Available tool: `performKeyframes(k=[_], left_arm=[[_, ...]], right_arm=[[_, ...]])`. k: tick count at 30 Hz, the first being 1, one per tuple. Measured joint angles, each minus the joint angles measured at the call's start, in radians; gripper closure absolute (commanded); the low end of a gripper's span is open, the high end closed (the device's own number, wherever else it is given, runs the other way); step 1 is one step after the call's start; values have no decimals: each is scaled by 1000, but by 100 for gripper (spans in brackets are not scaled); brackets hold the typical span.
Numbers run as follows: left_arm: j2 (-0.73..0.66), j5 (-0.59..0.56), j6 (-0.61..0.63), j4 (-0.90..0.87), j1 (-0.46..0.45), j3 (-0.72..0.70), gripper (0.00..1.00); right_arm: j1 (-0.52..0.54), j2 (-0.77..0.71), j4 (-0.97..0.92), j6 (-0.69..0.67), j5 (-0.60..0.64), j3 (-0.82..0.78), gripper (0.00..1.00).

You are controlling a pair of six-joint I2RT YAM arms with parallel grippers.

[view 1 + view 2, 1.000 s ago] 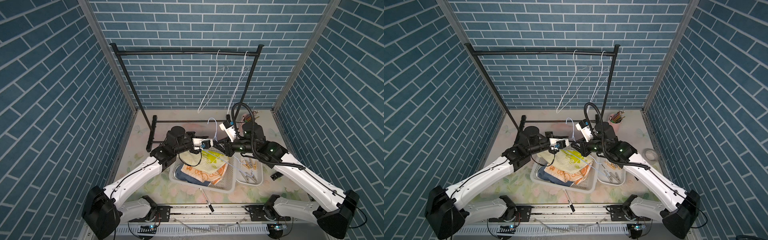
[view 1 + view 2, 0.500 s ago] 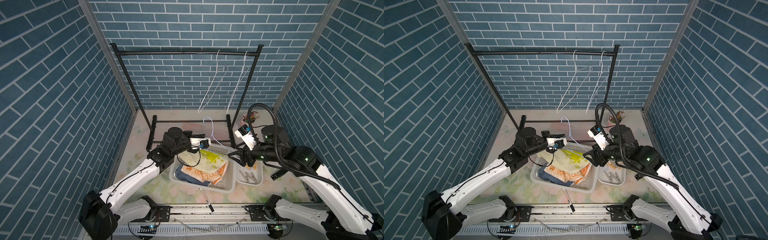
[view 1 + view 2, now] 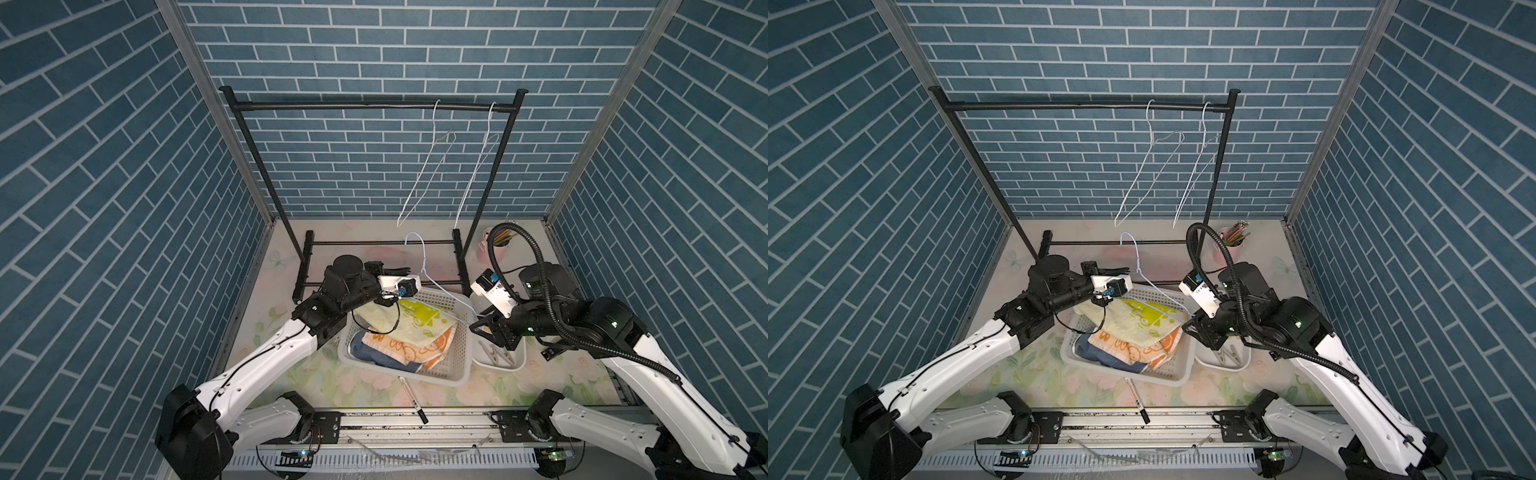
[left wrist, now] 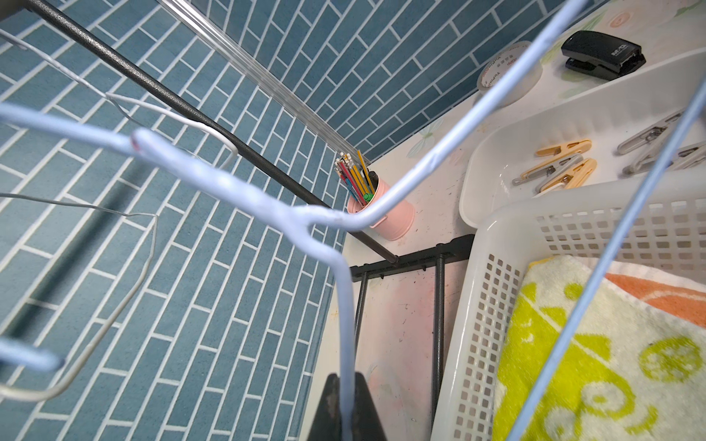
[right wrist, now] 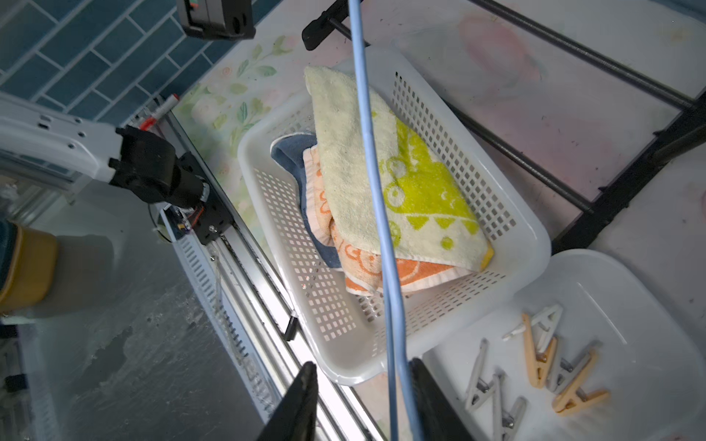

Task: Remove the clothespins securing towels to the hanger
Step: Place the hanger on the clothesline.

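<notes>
A pale blue wire hanger (image 3: pixel 424 271) is held tilted over the white basket (image 3: pixel 415 376). My left gripper (image 4: pixel 345 382) is shut on the wire beside the hanger's neck (image 4: pixel 336 221). My right gripper (image 5: pixel 363 366) stands open around the hanger's far end (image 5: pixel 376 191), and the wire rests against one finger. Three towels lie piled in the basket: yellow with green print (image 3: pixel 411 328) on top, orange-cream (image 3: pixel 415 353) and blue (image 3: pixel 361 347) beneath. Several tan and grey clothespins (image 5: pixel 542 351) lie in the white tray (image 3: pixel 521 361). The hanger wire is bare where it shows.
A black rack (image 3: pixel 374 106) at the back carries two white wire hangers (image 3: pixel 428 174). A pink cup of pencils (image 3: pixel 498 249) stands at the back right. A marker pen (image 3: pixel 411 392) lies in front of the basket. A stapler (image 4: pixel 603 55) and a tape roll (image 4: pixel 508 72) sit beyond the tray.
My right gripper has moved right along the hanger, from near the hook out to its far end by the tray. The left gripper has kept its hold.
</notes>
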Motion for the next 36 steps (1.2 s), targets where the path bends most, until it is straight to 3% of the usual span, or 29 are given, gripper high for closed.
performKeyframes(k=[2, 4, 5, 6, 8, 12, 23, 30, 36], left_arm=[[0, 2, -8, 3, 0, -1, 100], [0, 2, -12, 3, 0, -2, 96], [-1, 0, -14, 3, 0, -2, 86], [-2, 0, -17, 4, 1, -4, 71], [-7, 0, -31, 5, 2, -7, 54], [-56, 1, -83, 11, 4, -31, 36], [-459, -14, -257, -14, 7, -158, 20], [-707, -182, -340, -56, 8, -205, 19], [-807, -337, -372, -143, 10, -227, 17]], right_arm=[[0, 5, 10, 3, 1, 0, 100], [-1, 8, 14, 14, 9, 0, 100], [-2, 9, 19, 13, 12, 0, 100], [-1, 9, 20, 13, 13, 0, 100], [-1, 10, 26, 13, 16, 2, 100], [-1, 23, 24, 14, 32, 29, 100], [45, 106, 52, 23, -31, 106, 100], [87, 198, 233, 121, 23, 154, 100], [137, 341, 475, 257, 99, 243, 100]])
